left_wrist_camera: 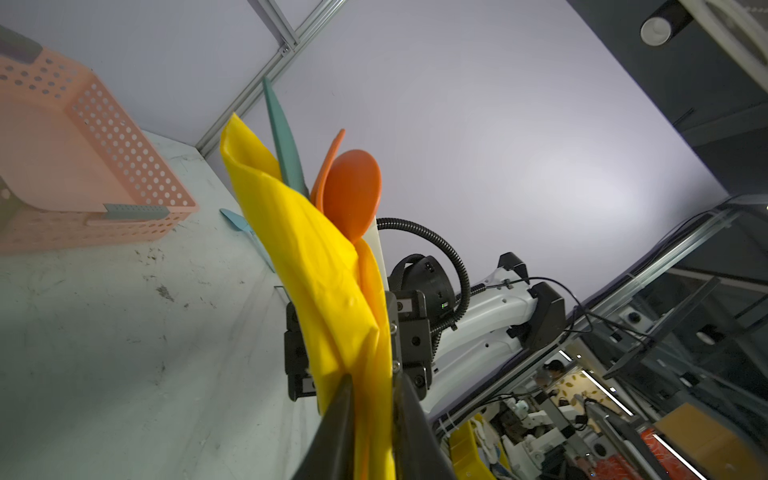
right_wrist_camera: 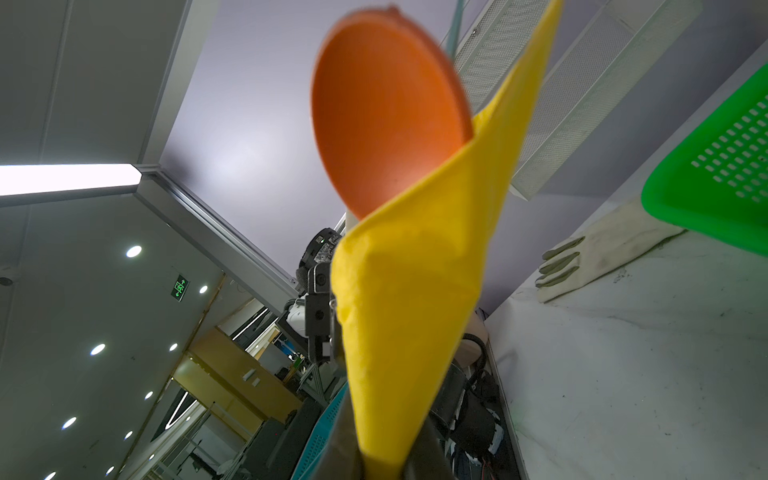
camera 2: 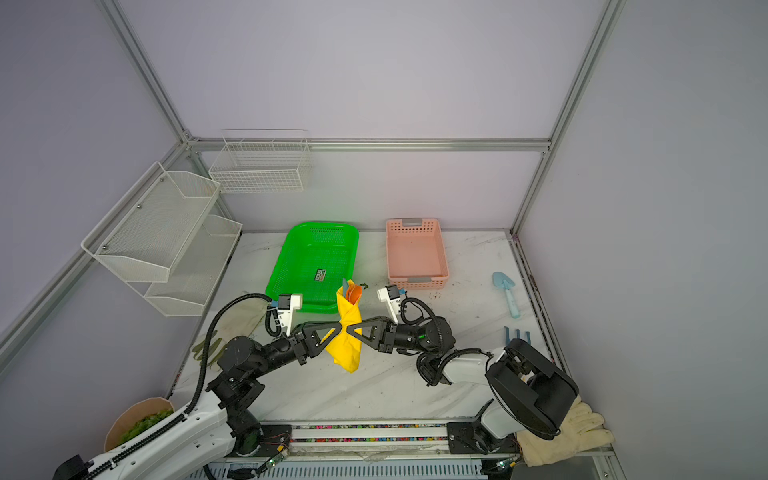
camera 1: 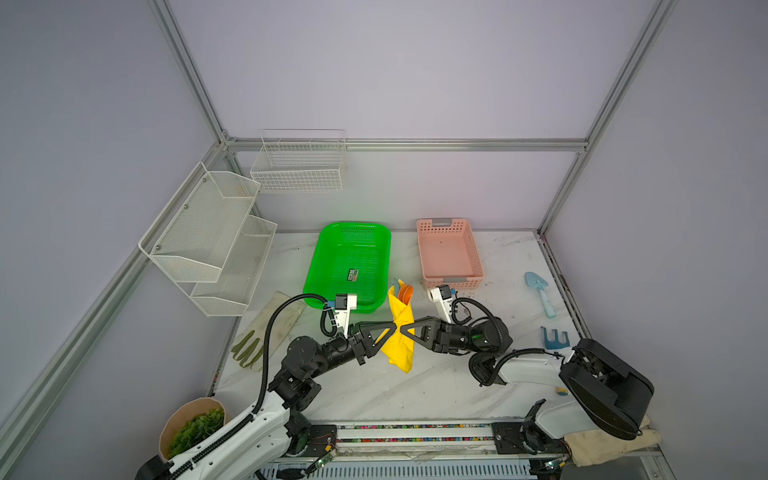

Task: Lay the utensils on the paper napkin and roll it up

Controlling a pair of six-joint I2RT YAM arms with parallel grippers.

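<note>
in both top views i have the paper napkin (camera 1: 399,345) (camera 2: 347,345) in mid-frame, wrapped around the utensils (camera 1: 404,293) and pinched at its waist between the two arms. it sits just lower right of the green basket (camera 1: 353,225) and lower left of the pink basket (camera 1: 451,283), above the pale worktop (camera 1: 415,390).

the left gripper (camera 1: 390,328) comes in from the left and the right gripper (camera 1: 404,329) from the right, their tips almost meeting on the roll.

in the right wrist view the right gripper (right_wrist_camera: 382,449) is clamped on the yellow paper. the orange spoon (right_wrist_camera: 386,112) pokes out of the open end.

in the left wrist view the left gripper (left_wrist_camera: 372,386) is narrow, a finger on either side of the napkin. i cannot tell whether it is squeezing. the spoon bowl, a second orange piece (left_wrist_camera: 330,162) and the teal piece (left_wrist_camera: 284,141) stick out together.
</note>
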